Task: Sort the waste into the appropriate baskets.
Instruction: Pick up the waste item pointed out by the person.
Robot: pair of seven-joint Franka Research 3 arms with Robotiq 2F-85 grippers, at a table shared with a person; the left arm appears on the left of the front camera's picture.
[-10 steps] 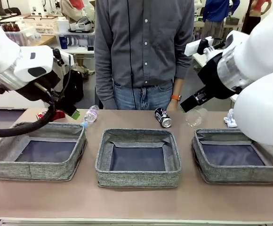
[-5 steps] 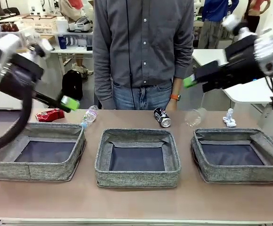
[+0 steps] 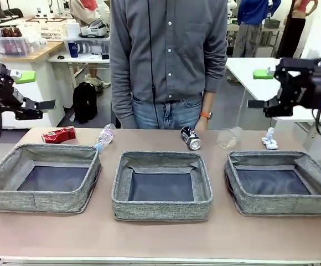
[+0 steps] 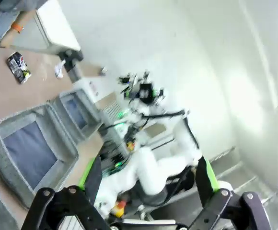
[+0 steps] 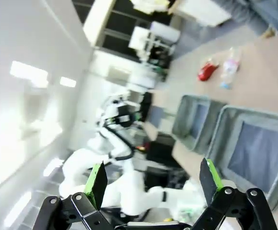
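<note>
While flat, bottle [image 3: 106, 134] diagonal (cap [image 3: 99, 147] nearward)

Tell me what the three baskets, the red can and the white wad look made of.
Left basket, middle basket and right basket: grey woven fabric, matte, with upright walls. Crushed red can: probably thin metal, glossy print, dented body. White wad: seems crumpled paper, matte, though too small to be sure.

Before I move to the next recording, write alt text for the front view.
Three grey baskets sit in a row on a table, with a red can, bottle, dark can, clear plastic and paper wad lying behind them, near a standing person. The left claw and right claw hang open, high at either side.
</note>
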